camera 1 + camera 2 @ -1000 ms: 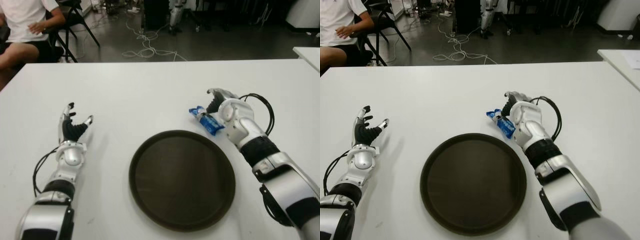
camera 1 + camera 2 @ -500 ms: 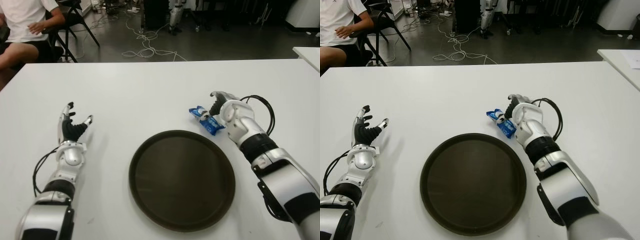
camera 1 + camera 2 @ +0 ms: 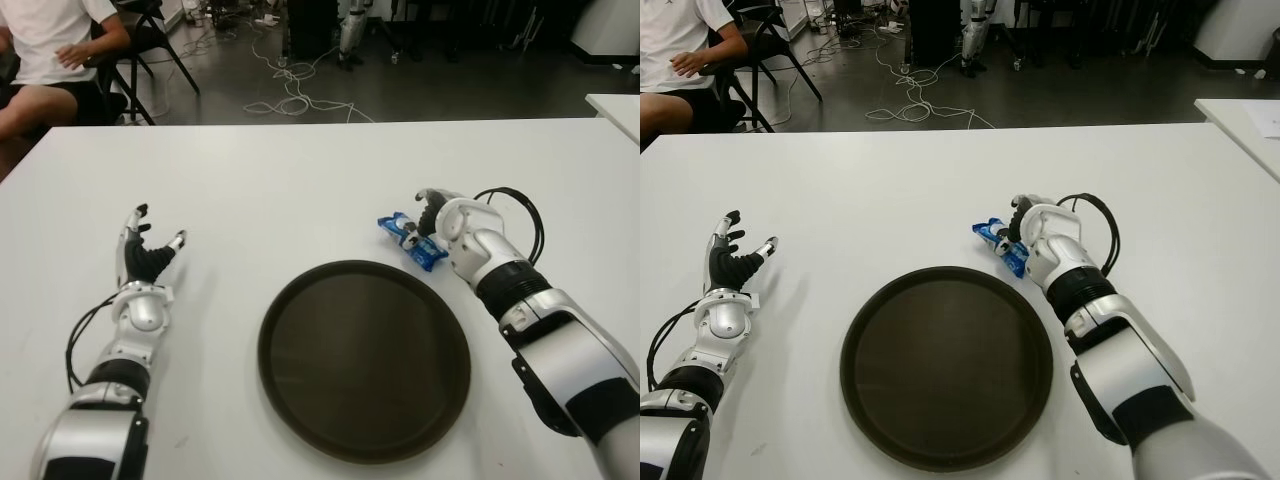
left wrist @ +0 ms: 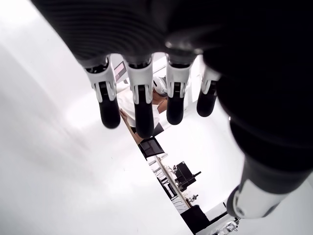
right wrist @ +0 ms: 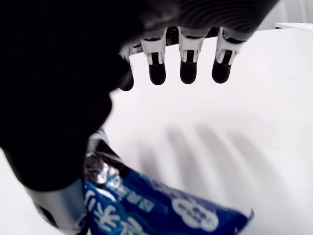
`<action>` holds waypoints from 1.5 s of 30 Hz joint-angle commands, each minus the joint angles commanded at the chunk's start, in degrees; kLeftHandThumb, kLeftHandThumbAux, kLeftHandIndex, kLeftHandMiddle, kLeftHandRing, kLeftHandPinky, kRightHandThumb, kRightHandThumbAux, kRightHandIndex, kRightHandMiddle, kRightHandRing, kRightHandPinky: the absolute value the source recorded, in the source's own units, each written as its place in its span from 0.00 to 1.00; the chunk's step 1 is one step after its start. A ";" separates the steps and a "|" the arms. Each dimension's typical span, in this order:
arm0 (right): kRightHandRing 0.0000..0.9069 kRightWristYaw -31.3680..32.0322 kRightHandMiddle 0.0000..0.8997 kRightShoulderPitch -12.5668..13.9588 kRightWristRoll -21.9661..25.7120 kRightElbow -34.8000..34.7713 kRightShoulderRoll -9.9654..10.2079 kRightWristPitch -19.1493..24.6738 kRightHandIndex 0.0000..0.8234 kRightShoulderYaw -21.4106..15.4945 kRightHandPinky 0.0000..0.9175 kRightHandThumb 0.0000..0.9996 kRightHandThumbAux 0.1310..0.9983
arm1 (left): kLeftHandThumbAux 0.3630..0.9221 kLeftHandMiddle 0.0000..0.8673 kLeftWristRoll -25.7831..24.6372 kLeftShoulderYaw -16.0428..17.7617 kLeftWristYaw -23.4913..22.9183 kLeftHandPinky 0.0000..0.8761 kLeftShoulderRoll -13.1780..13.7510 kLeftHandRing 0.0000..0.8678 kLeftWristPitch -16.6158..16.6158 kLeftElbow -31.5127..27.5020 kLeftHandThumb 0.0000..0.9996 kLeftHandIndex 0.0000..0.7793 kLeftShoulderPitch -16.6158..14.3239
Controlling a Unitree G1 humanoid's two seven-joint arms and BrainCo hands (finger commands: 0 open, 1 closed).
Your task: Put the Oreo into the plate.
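Note:
The Oreo [image 3: 411,241] is a blue packet lying on the white table just past the back right rim of the dark round plate [image 3: 300,300]. My right hand [image 3: 426,214] is over the packet's right end. In the right wrist view its fingers [image 5: 188,66] stretch out above the bare table, apart from the Oreo [image 5: 161,211], and the thumb sits beside the packet's crimped end. Nothing is held. My left hand [image 3: 150,248] shows at the table's left, fingers spread and empty, well away from the plate.
A person in a white shirt [image 3: 45,40] sits on a chair beyond the table's far left corner. Cables [image 3: 290,95] lie on the floor behind. Another white table's corner [image 3: 618,108] shows at the far right.
My right hand has shifted slightly left, closer over the packet, and its forearm has swung in. The packet, plate and left hand have stayed put.

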 joint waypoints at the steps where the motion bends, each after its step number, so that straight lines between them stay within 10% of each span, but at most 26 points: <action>1: 0.07 -0.01 0.11 0.06 -0.01 -0.08 -0.03 -0.01 0.06 0.08 0.00 0.00 0.77 | 0.62 0.16 0.02 0.00 0.04 0.21 0.03 0.18 -0.02 0.05 0.23 0.10 -0.02; 45: 0.09 3.15 0.13 3.54 0.63 -3.91 -1.74 -2.78 0.08 1.07 0.00 0.00 0.80 | 0.61 0.16 -0.38 0.41 -0.99 0.21 0.20 0.18 0.02 -0.01 0.23 0.10 -0.02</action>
